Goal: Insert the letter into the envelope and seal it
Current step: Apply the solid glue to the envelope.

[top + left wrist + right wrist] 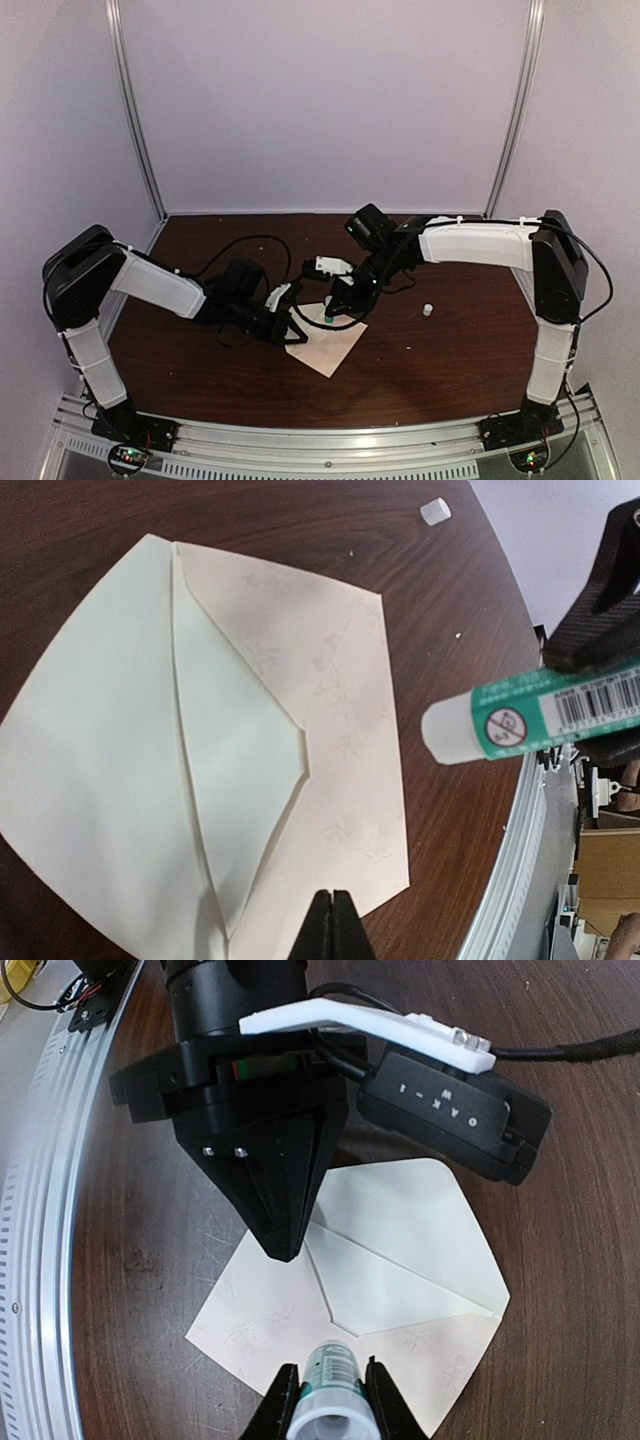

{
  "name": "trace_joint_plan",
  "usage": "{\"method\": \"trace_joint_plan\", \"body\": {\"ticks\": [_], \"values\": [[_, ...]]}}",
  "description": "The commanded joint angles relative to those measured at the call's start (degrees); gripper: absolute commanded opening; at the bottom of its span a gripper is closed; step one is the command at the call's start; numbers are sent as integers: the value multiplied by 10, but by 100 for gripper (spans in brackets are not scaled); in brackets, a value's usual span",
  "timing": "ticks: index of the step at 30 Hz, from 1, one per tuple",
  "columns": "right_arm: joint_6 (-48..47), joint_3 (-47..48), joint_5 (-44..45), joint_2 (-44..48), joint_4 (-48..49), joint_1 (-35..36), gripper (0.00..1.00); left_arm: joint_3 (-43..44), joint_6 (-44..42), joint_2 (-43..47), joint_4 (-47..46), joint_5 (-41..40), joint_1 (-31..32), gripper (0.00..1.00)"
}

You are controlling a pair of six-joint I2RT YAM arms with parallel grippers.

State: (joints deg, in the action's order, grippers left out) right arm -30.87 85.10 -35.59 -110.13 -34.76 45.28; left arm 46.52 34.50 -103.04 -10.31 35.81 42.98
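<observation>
Top external: envelope [335,350] on dark table [450,360], lilac walls [330,100].

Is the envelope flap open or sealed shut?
Open. The plain flap of the cream paper envelope lies unfolded flat, away from its patterned body.

A high camera behind both arm bases looks down over the whole table [450,350]. Each wrist camera peers closely down past its own fingers [320,935] [283,1410]. All three views share the envelope [325,345] [330,680] [400,1260] just beyond them.
</observation>
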Motion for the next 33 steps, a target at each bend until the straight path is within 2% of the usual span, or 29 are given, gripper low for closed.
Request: {"method": "trace_joint_plan", "body": {"ticks": [1, 11, 17, 33], "values": [[12, -4, 17, -9, 16, 3, 0, 3, 6, -16, -24, 11, 8, 0], [12, -13, 5, -21, 15, 4, 0, 28, -15, -36, 46, -32, 27, 0], [12, -18, 0, -35, 9, 13, 0, 27, -12, -52, 46, -40, 27, 0], [7, -16, 62, -57, 10, 33, 0, 28, -9, -64, 42, -31, 27, 0]]}}
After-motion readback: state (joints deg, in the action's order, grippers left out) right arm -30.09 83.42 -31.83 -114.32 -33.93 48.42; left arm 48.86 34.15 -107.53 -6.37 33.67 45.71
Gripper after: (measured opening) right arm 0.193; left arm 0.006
